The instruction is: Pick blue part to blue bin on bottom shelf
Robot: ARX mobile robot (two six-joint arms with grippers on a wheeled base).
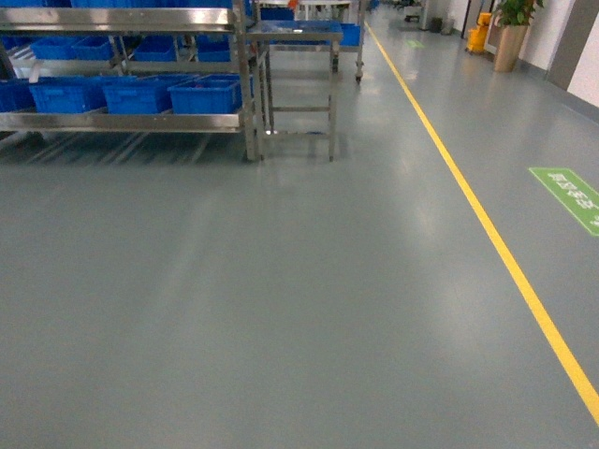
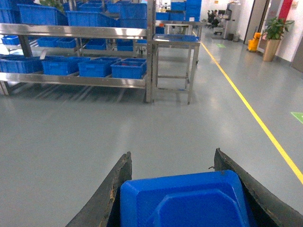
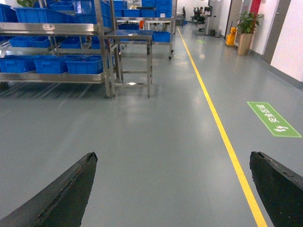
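My left end effector [image 2: 173, 189] is clamped on the blue part [image 2: 182, 201]: its blue body fills the gap between my 2 dark fingers [image 2: 113, 189], touching both. I see only its flat blue face; any cap is out of sight. My right end effector [image 3: 173, 189] holds nothing, its fingers [image 3: 61, 194] spread wide apart over bare grey floor [image 1: 281, 309].

In the head view neither end effector shows. The steel rack [image 1: 249, 112] stands well ahead at upper left, and its bottom shelf [image 1: 122, 121] carries a row of blue bins [image 1: 206, 95] behind the flat front rail. More blue bins sit on the tier above. A small steel counter [image 1: 298, 37] stands just beside the rack's right end. A yellow line [image 1: 487, 224] runs along the floor on the right, with a green floor sign [image 1: 568, 196] beyond it and a potted plant [image 1: 513, 28] far back.
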